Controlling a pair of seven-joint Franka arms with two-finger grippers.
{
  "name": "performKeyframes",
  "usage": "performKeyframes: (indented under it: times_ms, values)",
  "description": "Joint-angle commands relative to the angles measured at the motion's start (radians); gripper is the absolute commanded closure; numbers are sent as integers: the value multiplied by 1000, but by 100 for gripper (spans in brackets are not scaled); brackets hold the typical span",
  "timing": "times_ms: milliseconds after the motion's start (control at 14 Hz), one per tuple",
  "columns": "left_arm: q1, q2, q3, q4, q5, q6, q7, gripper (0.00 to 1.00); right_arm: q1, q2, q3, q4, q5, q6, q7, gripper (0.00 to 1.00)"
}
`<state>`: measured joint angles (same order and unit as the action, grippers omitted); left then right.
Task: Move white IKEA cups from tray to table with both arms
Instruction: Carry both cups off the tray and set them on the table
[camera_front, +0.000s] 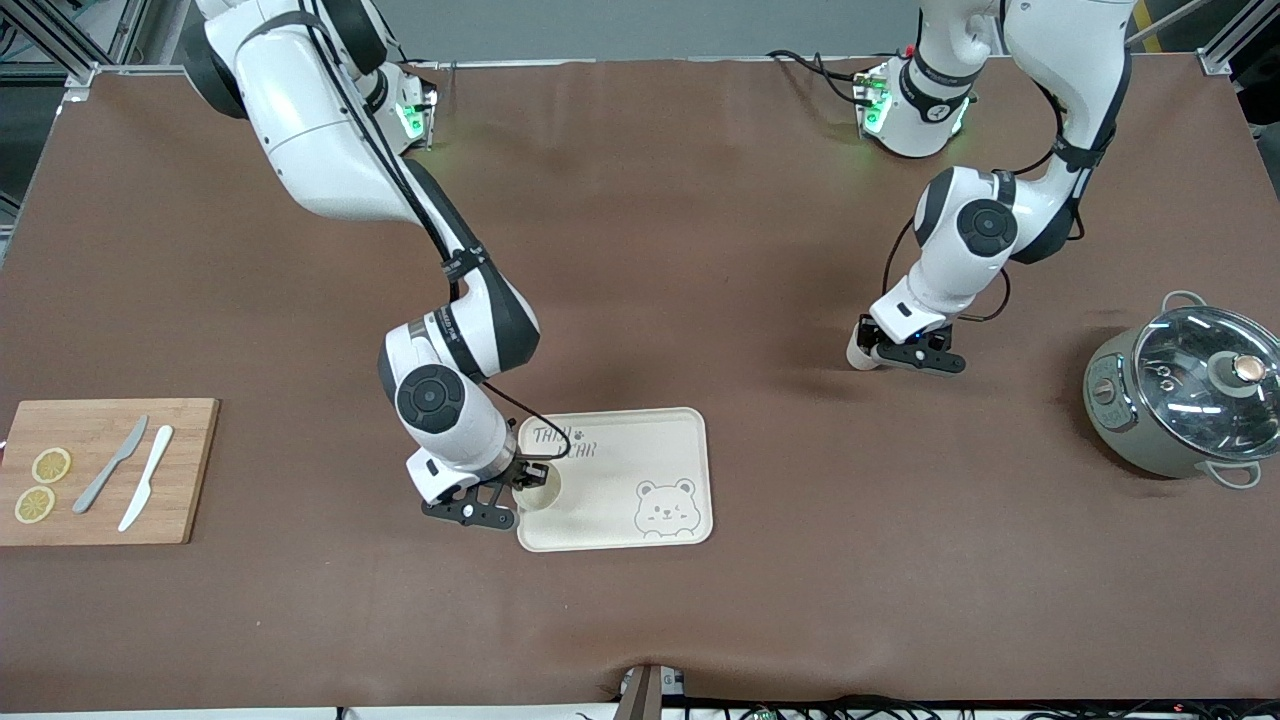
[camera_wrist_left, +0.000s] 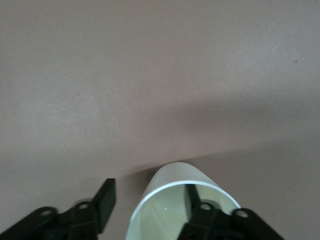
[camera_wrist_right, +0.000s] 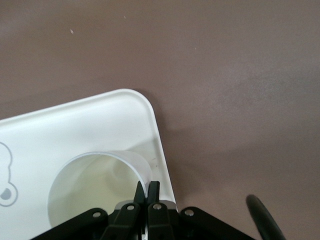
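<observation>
One cup (camera_wrist_right: 95, 187) is sitting on the tray (camera_front: 660, 440), its rim pinched by the right gripper (camera_wrist_right: 146, 192); lifting it straight up should keep it level. The other cup (camera_wrist_left: 177, 205) is standing on the table (camera_front: 700, 250), the left gripper (camera_wrist_left: 150, 202) spread around its wall.

Right tool (camera_wrist_right: 146, 192) low, fingers pinched together; left tool (camera_wrist_left: 150, 200) low, fingers parted.

Both arms (camera_front: 330, 130) are showing glossy white shells with black joints, thin black cables trailing, green lights glowing at their bases (camera_front: 410, 120).
</observation>
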<state>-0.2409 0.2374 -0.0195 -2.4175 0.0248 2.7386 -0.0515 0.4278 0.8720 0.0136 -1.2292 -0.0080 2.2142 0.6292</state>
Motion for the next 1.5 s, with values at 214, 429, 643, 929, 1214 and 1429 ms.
performKeyframes:
  times_ms: [214,429,643,929,1214,1429]
  values:
    - [18,-119,-7,205,-11,-448,22,0,-84,-19,2,112,-9,-143,-41,100]
    - [23,-107,-7,360,-25,-557,13,0,-159,-33,6,112,-3,-143,-184,100]
    - [48,-57,0,518,-101,-573,-1,0,-239,-51,2,111,0,-160,-346,100]
    - [52,29,4,759,-94,-756,-34,0,-337,-56,0,105,0,-162,-540,100]
    - [77,20,6,885,-91,-861,-22,0,-440,-48,0,82,3,-149,-704,100]
    - [101,-22,6,933,-85,-970,25,0,-504,-44,2,18,32,-76,-779,100]
